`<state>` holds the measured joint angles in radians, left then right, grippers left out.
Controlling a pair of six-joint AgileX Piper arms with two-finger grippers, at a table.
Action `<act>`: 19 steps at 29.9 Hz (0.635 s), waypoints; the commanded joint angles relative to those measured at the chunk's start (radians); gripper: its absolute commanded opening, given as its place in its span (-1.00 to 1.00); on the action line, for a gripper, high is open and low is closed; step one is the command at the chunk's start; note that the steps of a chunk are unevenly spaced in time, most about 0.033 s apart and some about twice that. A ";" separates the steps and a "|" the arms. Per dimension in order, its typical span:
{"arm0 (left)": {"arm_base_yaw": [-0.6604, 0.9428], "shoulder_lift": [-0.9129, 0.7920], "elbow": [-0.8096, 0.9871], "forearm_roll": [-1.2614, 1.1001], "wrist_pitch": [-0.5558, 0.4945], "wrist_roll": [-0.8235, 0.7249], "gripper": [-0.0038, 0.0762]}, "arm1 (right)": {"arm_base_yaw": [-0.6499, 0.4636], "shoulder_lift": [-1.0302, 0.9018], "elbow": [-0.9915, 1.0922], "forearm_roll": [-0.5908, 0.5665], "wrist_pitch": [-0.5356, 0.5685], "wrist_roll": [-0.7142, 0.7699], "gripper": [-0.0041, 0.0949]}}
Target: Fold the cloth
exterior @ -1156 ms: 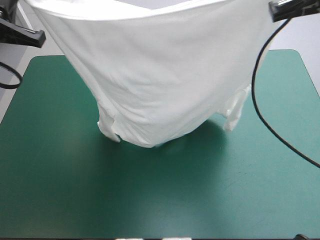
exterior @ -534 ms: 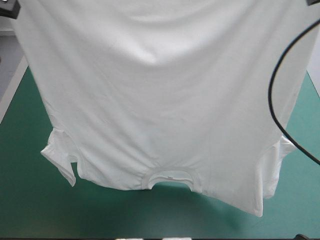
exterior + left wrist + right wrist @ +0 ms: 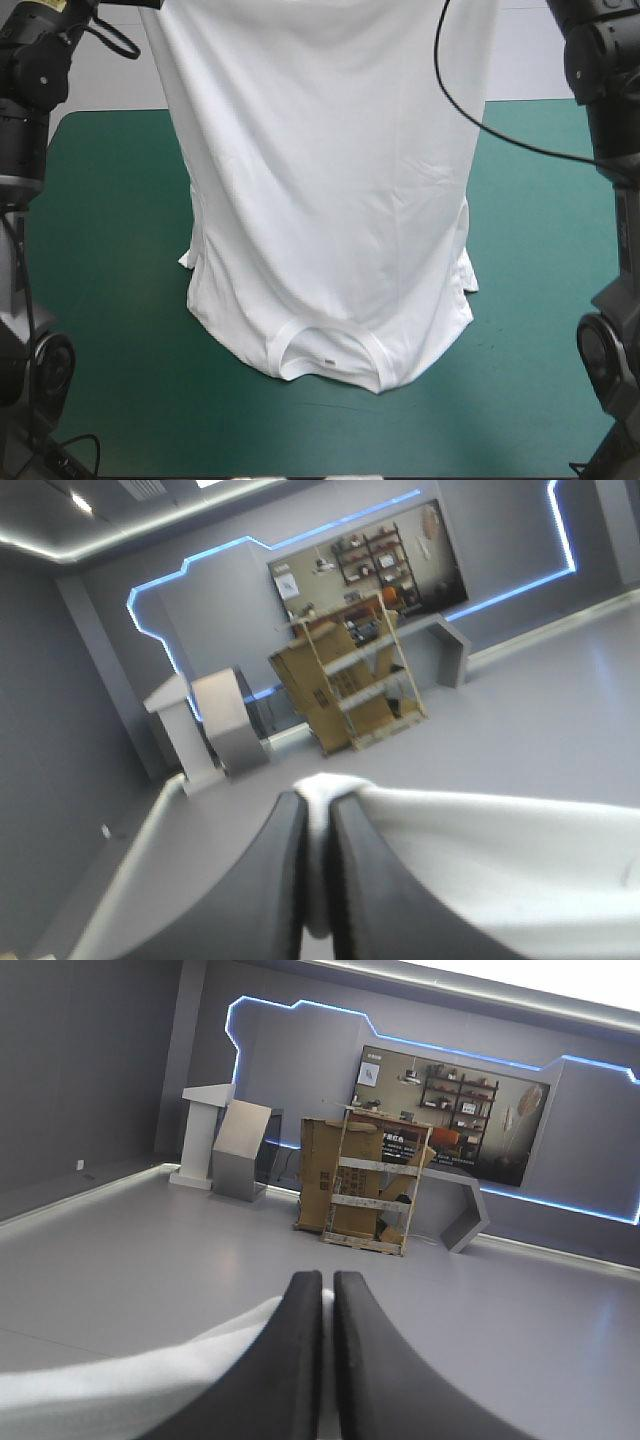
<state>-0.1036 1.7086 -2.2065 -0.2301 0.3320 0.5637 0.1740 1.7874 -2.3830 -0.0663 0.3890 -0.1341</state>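
The white T-shirt (image 3: 330, 190) hangs full length above the teal-green table (image 3: 100, 300), held up by its hem, which runs past the high view's top. Its collar (image 3: 330, 350) is lowest and rests on the cover, with the sleeves tucked behind at both sides. Both grippers are out of the high view. In the left wrist view my left gripper (image 3: 318, 805) is shut on the T-shirt (image 3: 500, 850), with a fold of white cloth poking out between the fingertips. My right gripper (image 3: 327, 1285) is shut on the T-shirt (image 3: 120, 1380), whose edge stretches away beside it.
Both arms stand tall at the table's sides, the left arm (image 3: 30, 90) and the right arm (image 3: 605, 90). Bare teal-green cover lies on both sides of the shirt and in front of the collar.
The shirt has swung away from the camera and now hangs narrower and straighter, its collar down on the cover. Both arms have come into the high view.
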 commanded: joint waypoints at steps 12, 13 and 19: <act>-0.004 0.248 -0.631 0.060 -0.066 0.022 -0.86 | -0.154 0.141 -0.455 0.433 0.009 -0.313 -0.95; -0.004 0.248 -0.620 0.060 -0.050 0.017 -0.86 | -0.156 0.141 -0.436 0.433 0.029 -0.307 -0.95; -0.004 0.253 -0.490 0.072 0.129 -0.064 -0.86 | -0.156 0.141 -0.203 0.397 0.116 -0.268 -0.95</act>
<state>-0.1036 2.0012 -2.7403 -0.1618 0.4268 0.5557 0.0270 1.9681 -2.6793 0.3455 0.5274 -0.4225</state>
